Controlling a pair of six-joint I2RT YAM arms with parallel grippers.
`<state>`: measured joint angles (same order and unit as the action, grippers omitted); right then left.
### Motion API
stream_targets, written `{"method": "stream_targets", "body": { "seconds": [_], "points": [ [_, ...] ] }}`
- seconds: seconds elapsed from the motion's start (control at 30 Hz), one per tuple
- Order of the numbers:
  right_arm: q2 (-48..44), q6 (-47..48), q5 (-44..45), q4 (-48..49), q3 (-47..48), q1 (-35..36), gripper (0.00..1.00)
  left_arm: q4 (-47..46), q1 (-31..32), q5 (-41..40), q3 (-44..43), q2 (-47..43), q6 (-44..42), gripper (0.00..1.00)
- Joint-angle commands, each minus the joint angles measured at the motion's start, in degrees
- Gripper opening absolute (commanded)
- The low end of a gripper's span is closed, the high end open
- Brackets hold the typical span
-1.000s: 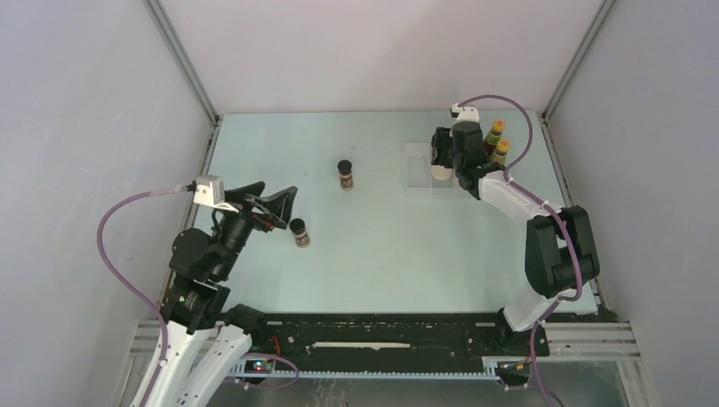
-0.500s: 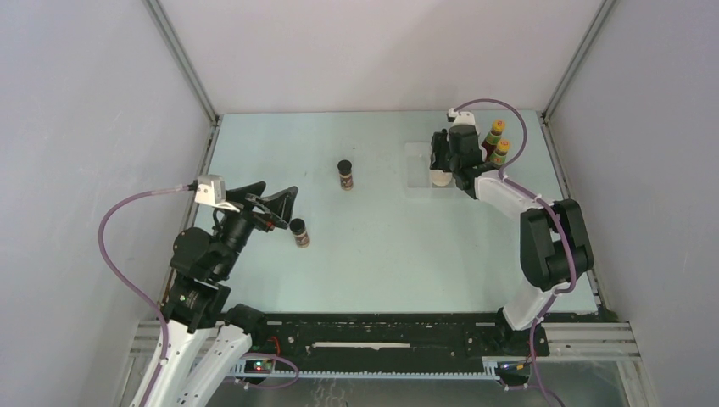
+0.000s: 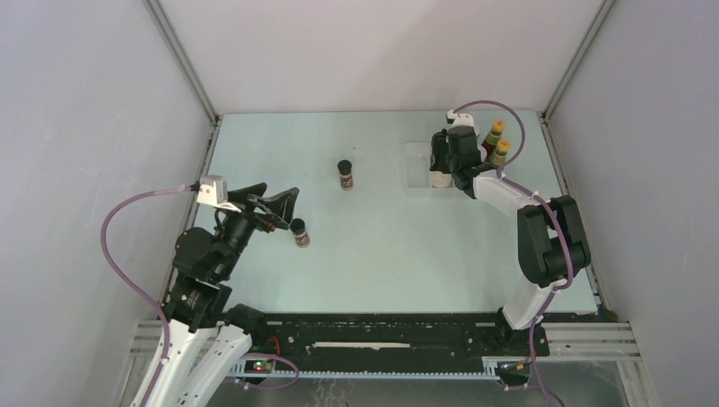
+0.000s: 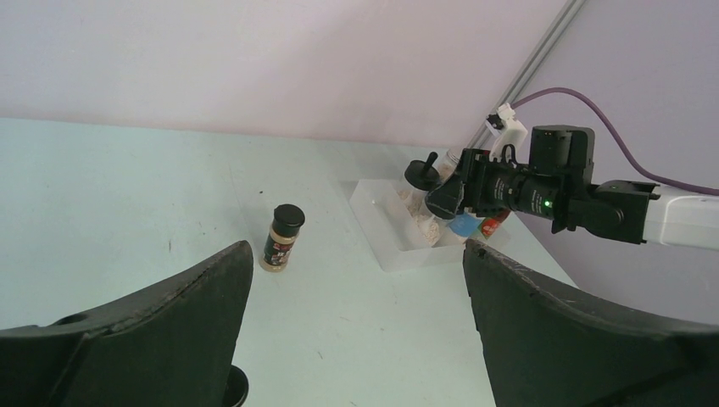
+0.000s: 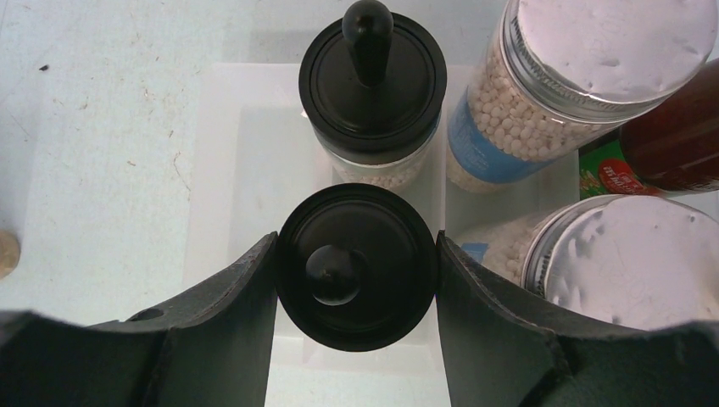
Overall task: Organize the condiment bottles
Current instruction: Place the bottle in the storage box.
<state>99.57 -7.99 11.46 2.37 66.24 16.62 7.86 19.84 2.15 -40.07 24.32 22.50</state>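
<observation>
My right gripper [image 5: 356,280] is shut on a black-lidded pale jar [image 5: 356,267], both jaws against its lid, over the clear tray [image 5: 229,170]. In the tray stand a second black-lidded jar [image 5: 373,76], two grey-lidded blue-labelled jars [image 5: 610,51] [image 5: 636,263] and a red sauce bottle [image 5: 678,144]. From above, my right gripper [image 3: 441,165] is at the tray [image 3: 415,174], next to two yellow-capped red bottles [image 3: 494,131] [image 3: 502,151]. Two tiny dark jars [image 3: 345,175] [image 3: 298,232] stand on the table. My left gripper [image 3: 284,208] is open and empty, just left of the nearer one.
In the left wrist view the farther tiny jar [image 4: 282,237] stands ahead between my open fingers, and the nearer jar's lid [image 4: 236,388] shows at the bottom by the left finger. The tray [image 4: 381,237] sits far right. Enclosure walls ring the table.
My right gripper, holding the black-lidded jar, has moved slightly down over the tray. My left arm has barely moved.
</observation>
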Motion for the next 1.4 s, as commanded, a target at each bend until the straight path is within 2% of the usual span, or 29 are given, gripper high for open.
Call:
{"method": "stream_targets", "body": {
  "seconds": [0.0, 0.43, 0.5, 0.67, 0.83, 0.97, 1.37],
  "points": [
    [0.16, -1.32, 0.05, 4.01, 0.36, -0.32, 0.00, -1.37, -0.24, 0.55, 0.71, -0.58, -0.09, 0.98],
    [0.63, -2.18, 1.30, 2.85, 0.36, -0.36, 0.00, -1.44, -0.24, 0.75, 0.61, -0.49, 0.17, 0.98],
    [0.56, -2.37, 1.61, 2.54, 0.37, -0.36, 0.10, -1.44, -0.24, 0.75, 0.57, -0.52, 0.17, 0.98],
    [0.04, -2.26, 1.76, 2.44, 0.33, -0.21, 0.47, -1.51, -0.21, 0.83, 0.44, -0.54, 0.17, 0.98],
    [-0.71, -1.63, 1.81, 2.85, 0.31, -0.10, 0.69, -1.50, -0.24, 0.88, 0.44, -0.52, 0.26, 0.98],
    [-1.64, -1.02, 1.67, 3.29, 0.36, -0.10, 0.78, -1.45, -0.24, 0.92, 0.22, -0.60, 0.26, 0.98],
    [-4.26, 1.16, 2.31, 3.51, 1.81, 0.95, 0.79, -1.22, -0.24, 1.21, -0.25, -1.10, 0.61, 0.98]
  ]
}}
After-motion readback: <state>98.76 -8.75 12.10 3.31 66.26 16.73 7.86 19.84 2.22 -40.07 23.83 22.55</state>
